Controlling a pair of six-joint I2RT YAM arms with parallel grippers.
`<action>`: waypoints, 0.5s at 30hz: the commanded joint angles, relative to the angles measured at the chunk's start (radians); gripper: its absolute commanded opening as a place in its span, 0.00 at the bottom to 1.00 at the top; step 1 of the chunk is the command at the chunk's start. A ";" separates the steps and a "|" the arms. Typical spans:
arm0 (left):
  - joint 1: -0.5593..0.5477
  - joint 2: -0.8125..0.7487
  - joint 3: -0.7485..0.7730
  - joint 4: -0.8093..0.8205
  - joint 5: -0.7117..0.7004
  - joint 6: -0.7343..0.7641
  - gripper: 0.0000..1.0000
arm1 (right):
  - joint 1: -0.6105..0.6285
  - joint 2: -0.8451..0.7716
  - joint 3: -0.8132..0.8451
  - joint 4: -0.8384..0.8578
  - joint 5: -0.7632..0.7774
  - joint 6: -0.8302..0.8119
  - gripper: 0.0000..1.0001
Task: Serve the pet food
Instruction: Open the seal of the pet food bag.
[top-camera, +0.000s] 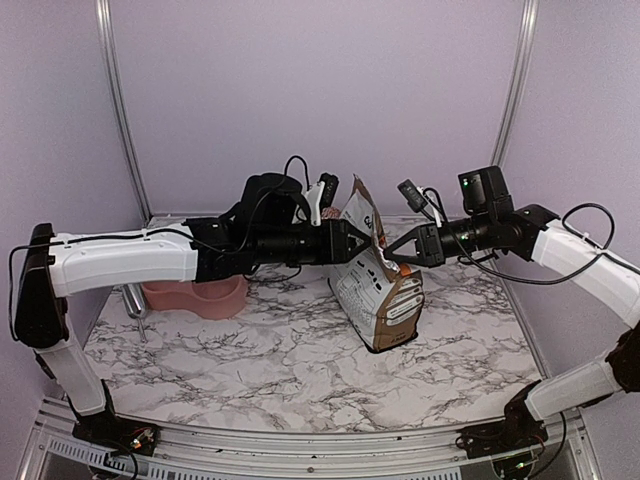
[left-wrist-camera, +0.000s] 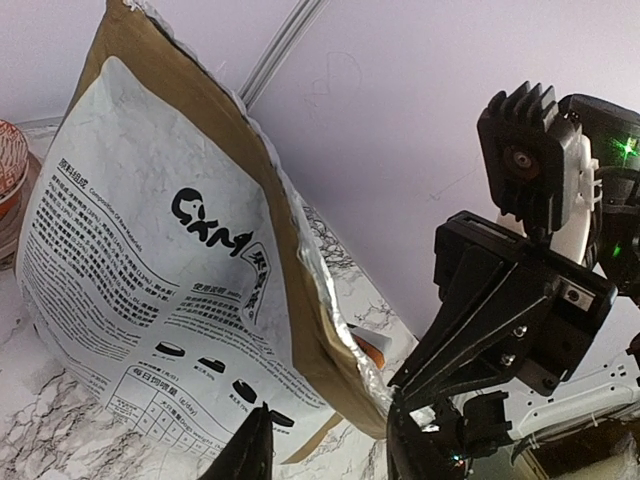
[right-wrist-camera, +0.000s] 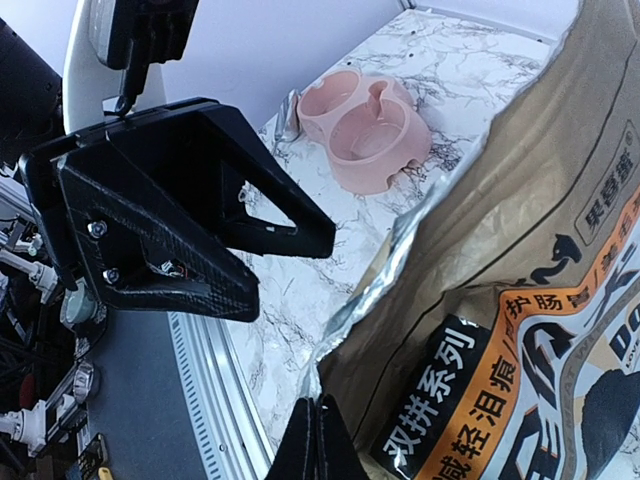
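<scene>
The white-and-brown paper bag stands upright mid-table with its torn, foil-lined top open. The pet food is hidden inside it. My right gripper is shut, pinching the foil edge of the bag's mouth from the right; it also shows in the top view. My left gripper is at the bag's top from the left, its fingers apart, with the bag's brown upper corner between them and untouched. The printed white face of the bag fills the left wrist view.
A pink double bowl sits at the left rear under my left arm, also seen in the right wrist view. A metal object lies beside it. A red ribbed wrapper shows behind the bag. The two grippers nearly touch.
</scene>
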 joint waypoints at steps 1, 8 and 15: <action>-0.006 0.026 0.040 0.011 0.049 -0.025 0.42 | -0.009 0.013 0.027 0.006 -0.008 -0.014 0.00; -0.007 0.065 0.069 0.006 0.064 -0.026 0.43 | -0.008 0.014 0.016 0.014 -0.013 -0.017 0.00; -0.007 0.100 0.088 -0.009 0.057 -0.022 0.40 | -0.008 0.001 0.003 0.019 -0.010 -0.013 0.00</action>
